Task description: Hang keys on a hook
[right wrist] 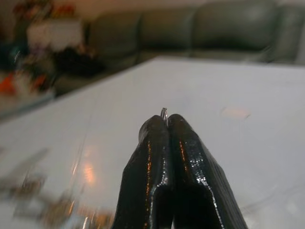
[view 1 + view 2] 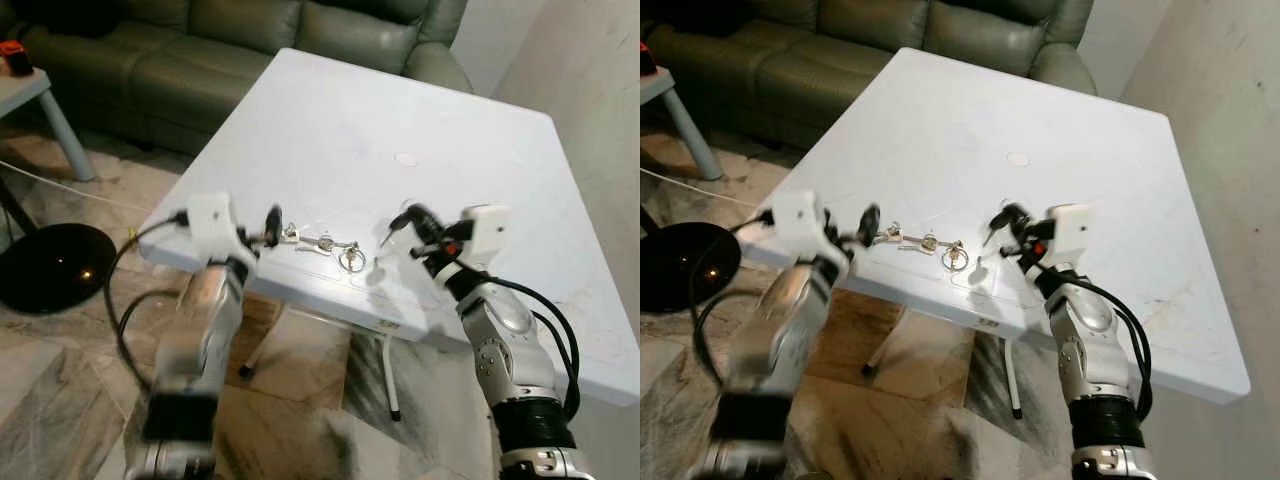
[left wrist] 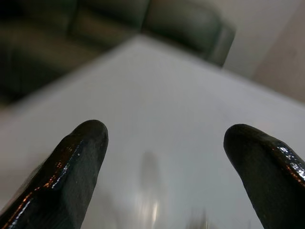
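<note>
A bunch of silver keys (image 2: 318, 242) with a ring (image 2: 351, 258) lies on the white table (image 2: 400, 110), close to its front edge. My left gripper (image 2: 270, 228) hovers just left of the keys; it looks blurred, and the left wrist view shows its fingers (image 3: 71, 176) wide apart with nothing between them. My right gripper (image 2: 398, 226) is just right of the ring, above the tabletop. Its fingertips (image 1: 157, 126) are pressed together, and a thin sliver of metal (image 1: 164, 112) pokes out between them. A grey shape (image 2: 382, 264), shadow or small object, lies beneath it.
A green leather sofa (image 2: 200, 50) stands behind the table. At the far left a light side table (image 2: 30, 90) stands above a black round base (image 2: 50, 265) and a cable on the marble floor. A wall (image 2: 600, 60) runs along the right.
</note>
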